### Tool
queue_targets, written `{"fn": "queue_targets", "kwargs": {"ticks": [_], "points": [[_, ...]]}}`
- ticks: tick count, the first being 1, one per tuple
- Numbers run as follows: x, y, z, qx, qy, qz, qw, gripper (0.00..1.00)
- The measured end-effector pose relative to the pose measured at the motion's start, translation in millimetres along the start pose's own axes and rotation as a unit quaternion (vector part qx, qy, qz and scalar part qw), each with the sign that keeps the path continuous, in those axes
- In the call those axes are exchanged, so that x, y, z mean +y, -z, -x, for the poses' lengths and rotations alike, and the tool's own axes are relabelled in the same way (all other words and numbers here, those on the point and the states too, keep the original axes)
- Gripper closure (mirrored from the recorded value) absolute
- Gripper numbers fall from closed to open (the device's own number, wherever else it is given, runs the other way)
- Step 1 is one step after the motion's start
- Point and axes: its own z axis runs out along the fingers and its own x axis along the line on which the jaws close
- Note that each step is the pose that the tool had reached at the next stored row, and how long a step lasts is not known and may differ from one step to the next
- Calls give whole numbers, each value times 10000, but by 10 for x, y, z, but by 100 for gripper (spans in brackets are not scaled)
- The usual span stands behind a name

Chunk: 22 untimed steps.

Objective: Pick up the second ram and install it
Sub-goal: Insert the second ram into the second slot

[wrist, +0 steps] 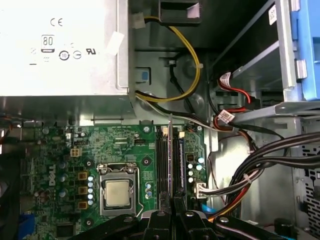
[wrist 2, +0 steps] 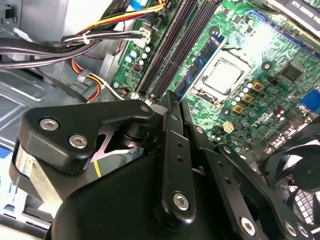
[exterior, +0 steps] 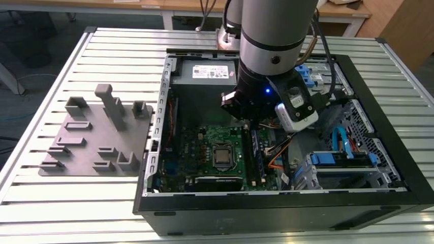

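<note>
My gripper [exterior: 252, 121] hangs inside the open computer case [exterior: 379, 127], low over the green motherboard [exterior: 196, 147]. In both wrist views its black fingers [wrist: 161, 220] are shut on the second ram [wrist: 171, 150], a thin stick held on edge. In the second wrist view the gripper [wrist 2: 174, 102] holds one end, and the ram's blue-green face [wrist 2: 200, 65] reaches out over the board. The ram runs parallel to the long black memory slots [wrist: 162, 160], between them and a neighbouring slot [wrist: 181, 160]. I cannot tell whether it is seated in a slot.
The CPU socket [wrist: 117, 192] sits beside the slots. A silver power supply [wrist: 60, 45] and bundled cables [wrist: 250, 170] flank the board. Blue drive brackets [exterior: 342, 157] fill the case at the exterior view's right. A grey fixture plate [exterior: 95, 137] with posts lies outside, at the exterior view's left.
</note>
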Motion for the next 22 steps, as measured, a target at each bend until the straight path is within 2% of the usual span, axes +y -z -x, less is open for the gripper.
{"fn": "queue_targets", "kwargs": {"ticks": [7,10,11,12,13,14,16,17,20,22], "points": [[0,0,0,-14,-130,-17,9999,89],[0,0,0,-21,-198,-60,9998,89],[0,-1,1,-11,-217,-71,9997,89],[0,-2,4,26,-223,-81,9997,89],[0,-3,11,81,-225,-122,9996,89],[1,-4,16,123,-223,-173,9995,89],[0,-5,20,140,-212,-349,9991,89],[1,-8,23,145,-209,-386,9989,89],[0,-12,23,159,-146,-366,9991,89],[0,-15,24,171,33,-354,9992,89]]}}
